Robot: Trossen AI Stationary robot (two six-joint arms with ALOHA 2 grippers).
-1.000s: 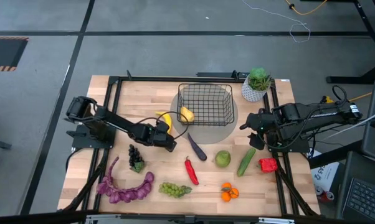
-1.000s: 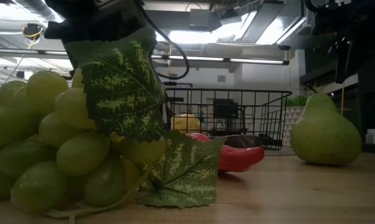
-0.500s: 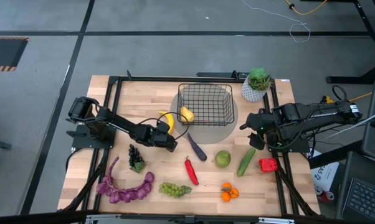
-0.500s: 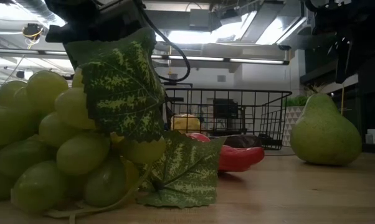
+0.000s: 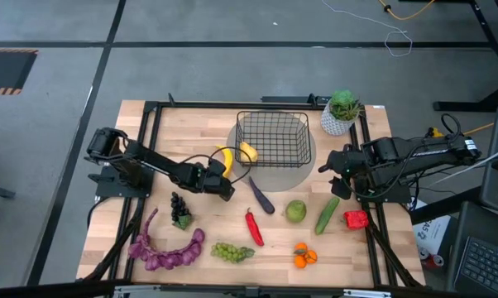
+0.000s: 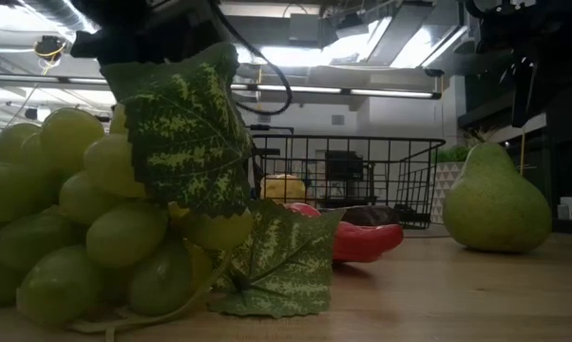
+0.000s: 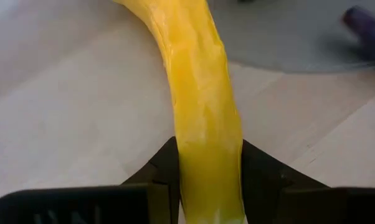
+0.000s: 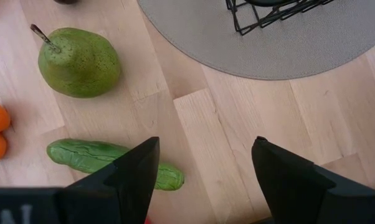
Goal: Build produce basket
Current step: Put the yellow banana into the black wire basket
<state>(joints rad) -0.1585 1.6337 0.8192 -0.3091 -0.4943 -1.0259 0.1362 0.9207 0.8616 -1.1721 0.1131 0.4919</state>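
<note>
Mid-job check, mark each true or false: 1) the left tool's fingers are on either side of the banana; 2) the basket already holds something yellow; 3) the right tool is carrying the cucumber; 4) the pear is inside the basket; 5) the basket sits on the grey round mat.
1) True. The left tool has its fingers on both sides of the banana.
2) True. A yellow item lies in the basket.
3) False. The right tool is open and empty; the cucumber lies on the table.
4) False. The pear lies on the table, outside the basket.
5) True. The basket stands on the grey round mat.
</note>
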